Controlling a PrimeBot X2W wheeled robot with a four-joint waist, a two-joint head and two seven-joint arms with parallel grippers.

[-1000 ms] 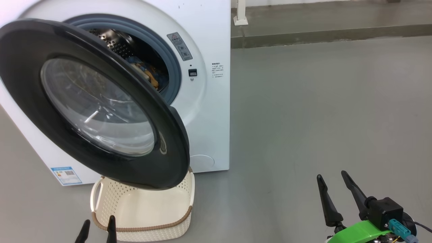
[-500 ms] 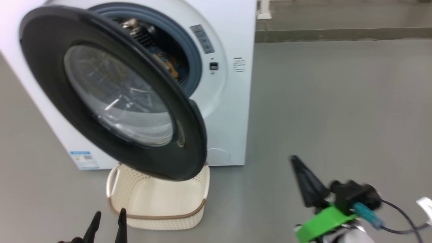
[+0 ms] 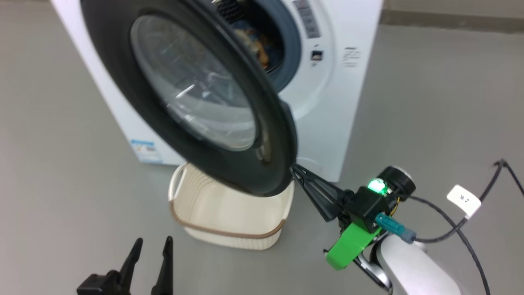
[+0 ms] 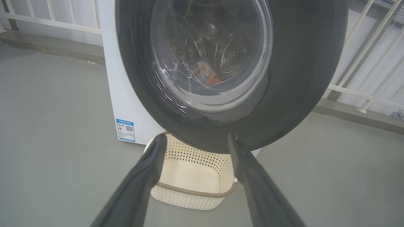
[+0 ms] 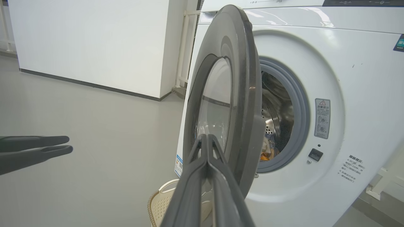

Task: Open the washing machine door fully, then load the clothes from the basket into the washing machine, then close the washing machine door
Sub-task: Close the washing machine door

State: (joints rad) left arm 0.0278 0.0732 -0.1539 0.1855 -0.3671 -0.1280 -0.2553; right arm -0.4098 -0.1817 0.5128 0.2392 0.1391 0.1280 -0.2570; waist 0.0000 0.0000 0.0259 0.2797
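Since a second earlier, your right arm had swung in from the lower right and your right jaws had closed on nothing. Their joined tips sat at the lower edge of the washing machine door (image 3: 192,82); whether they touched its rim could not be told. Your left jaws stood open and empty, with the basket (image 3: 245,242) ahead of them, under the half-open door. The clothes (image 3: 256,47) lay in the drum of the washing machine (image 3: 348,102), beyond the right jaws.

Our right gripper (image 3: 293,167) has brought its fingers together and advanced from the near right to just beside the lower right edge of the washing machine door (image 3: 229,168).
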